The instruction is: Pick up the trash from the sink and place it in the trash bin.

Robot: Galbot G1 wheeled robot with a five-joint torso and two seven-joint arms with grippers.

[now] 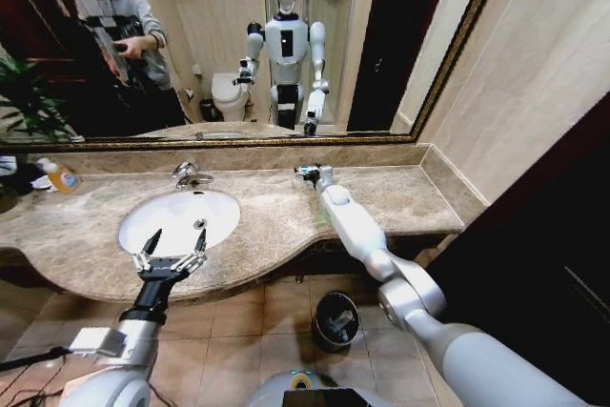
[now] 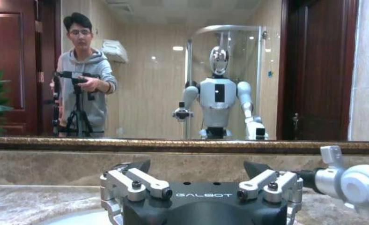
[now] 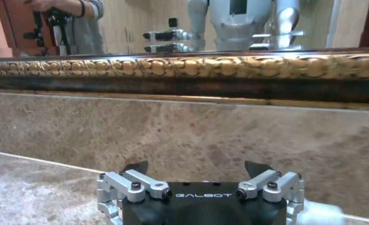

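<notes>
From the head view, the left gripper [image 1: 170,249] is seen spread open and empty at the near rim of the white basin [image 1: 152,228]; no trash can be made out inside it. The black bin [image 1: 335,321] stands on the floor below the counter, its contents unclear. A blind descent could strike porcelain.

In the left wrist view, the spread fingers [image 2: 136,180] hold nothing.

In the right wrist view, the right gripper [image 3: 197,176] moves unclenched and empty near the backsplash [image 3: 191,136]; a collision is risked if it is advanced.

Sink [image 1: 181,218] set in counter [image 1: 400,199]; trash bin [image 1: 335,320] on floor below.
</notes>
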